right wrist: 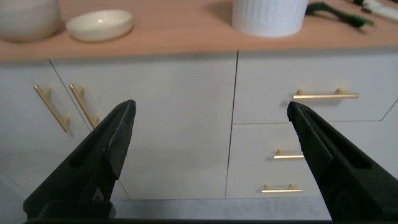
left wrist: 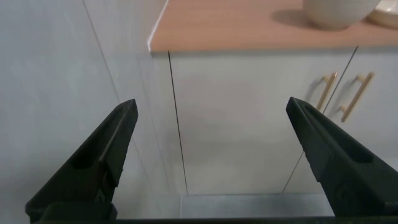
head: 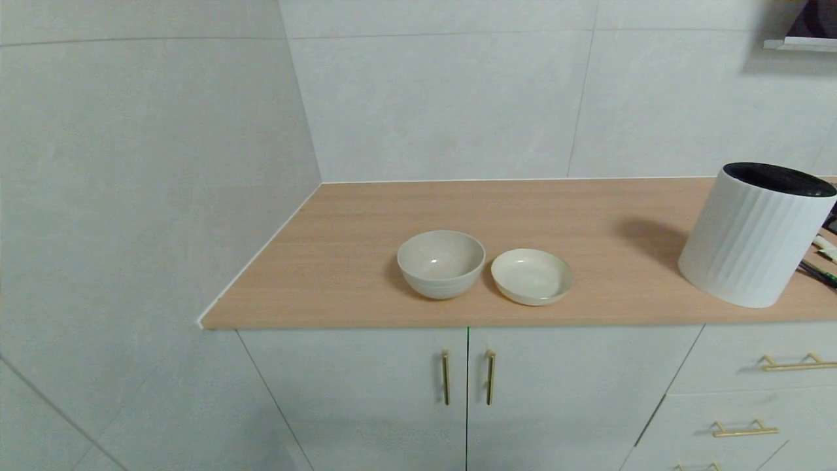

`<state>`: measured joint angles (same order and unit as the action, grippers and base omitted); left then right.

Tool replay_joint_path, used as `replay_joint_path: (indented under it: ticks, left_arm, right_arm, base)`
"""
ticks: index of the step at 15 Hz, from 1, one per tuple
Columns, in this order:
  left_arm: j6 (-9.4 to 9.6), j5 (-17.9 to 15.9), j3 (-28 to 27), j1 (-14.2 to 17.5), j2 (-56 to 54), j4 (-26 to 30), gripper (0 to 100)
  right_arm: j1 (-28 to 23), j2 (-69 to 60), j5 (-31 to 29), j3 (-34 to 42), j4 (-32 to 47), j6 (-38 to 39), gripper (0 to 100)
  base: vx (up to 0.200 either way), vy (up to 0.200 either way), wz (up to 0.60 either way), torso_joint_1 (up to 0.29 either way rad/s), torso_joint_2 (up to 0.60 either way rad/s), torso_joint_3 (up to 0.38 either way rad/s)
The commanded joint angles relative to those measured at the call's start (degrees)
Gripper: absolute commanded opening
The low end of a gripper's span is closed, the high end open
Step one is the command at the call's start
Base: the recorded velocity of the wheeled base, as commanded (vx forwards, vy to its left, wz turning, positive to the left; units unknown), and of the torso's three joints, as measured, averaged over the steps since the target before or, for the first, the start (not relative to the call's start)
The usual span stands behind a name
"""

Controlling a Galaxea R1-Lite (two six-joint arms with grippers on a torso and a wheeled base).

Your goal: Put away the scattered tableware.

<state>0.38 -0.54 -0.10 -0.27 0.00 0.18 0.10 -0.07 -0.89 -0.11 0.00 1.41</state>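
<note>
Left gripper (left wrist: 211,106) and right gripper (right wrist: 210,106) are both spread wide and empty. They are held low facing the cabinet doors (head: 467,386), likely a ready stance. On the wooden counter (head: 314,261) the deep bowl (head: 441,263) stands upright. The shallow dish (head: 531,276) sits just beside it at 3 o'clock, with a ribbed white canister (head: 752,242) farther that way.

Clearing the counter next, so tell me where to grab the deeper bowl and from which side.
Likely its rim, on the robot's left, coming from above with one finger inside. The deep bowl stands upright and open, and the shallow dish sits close on its right side.
</note>
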Motion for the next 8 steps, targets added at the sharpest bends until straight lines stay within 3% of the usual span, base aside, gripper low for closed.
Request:
replay_joint_path:
  ticks: [1, 8]
  left_arm:
    - [0.06, 0.01, 0.01, 0.00, 0.00, -0.01, 100]
    - [-0.03, 0.01, 0.01, 0.00, 0.00, -0.01, 100]
  right_arm:
    - [-0.01, 0.07, 0.01, 0.02, 0.00, -0.01, 100]
    - [-0.01, 0.07, 0.01, 0.02, 0.00, -0.01, 100]
  base:
    - [0.000, 0.000, 0.00, -0.232, 0.53, 0.300]
    - [0.000, 0.000, 0.00, -0.205, 0.50, 0.286]
